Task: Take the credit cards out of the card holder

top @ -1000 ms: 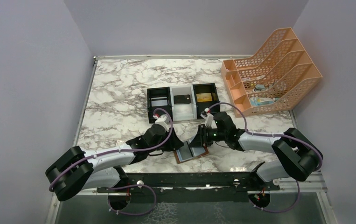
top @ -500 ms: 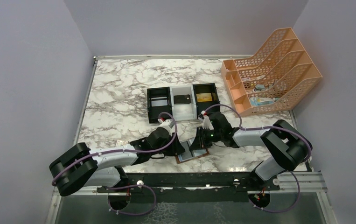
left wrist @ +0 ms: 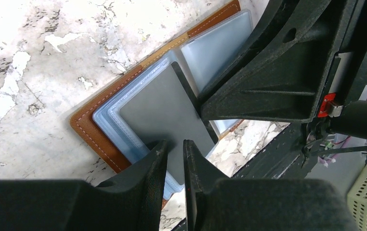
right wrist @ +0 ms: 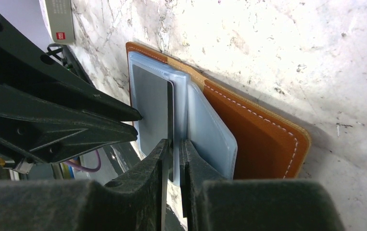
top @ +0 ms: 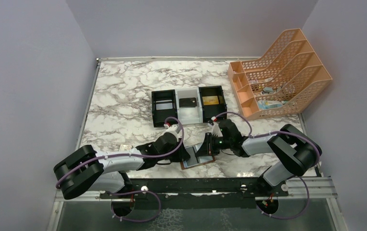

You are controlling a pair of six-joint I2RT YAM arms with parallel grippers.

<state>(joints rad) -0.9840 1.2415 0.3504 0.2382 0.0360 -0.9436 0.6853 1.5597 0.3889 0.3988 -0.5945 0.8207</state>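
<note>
surface: marbled surface [top: 123, 91], lilac walls [top: 27, 72]
pose: both stretched low over card holder [right wrist: 263, 144]
left claw [left wrist: 175, 159]: almost together over credit card [left wrist: 162, 115]; we can't tell grip
right claw [right wrist: 174, 154]: slightly open at that card's edge

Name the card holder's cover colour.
The card holder is brown with pale stitching; clearest in right wrist view.

BLOCKED: left gripper [left wrist: 174, 149] and right gripper [right wrist: 174, 144] nose to nose over card holder [left wrist: 87, 125], credit card [left wrist: 162, 110] between | FREE: table [top: 123, 96] back-left | OBSTACLES: tray [top: 153, 108], file rack [top: 282, 67] behind
</note>
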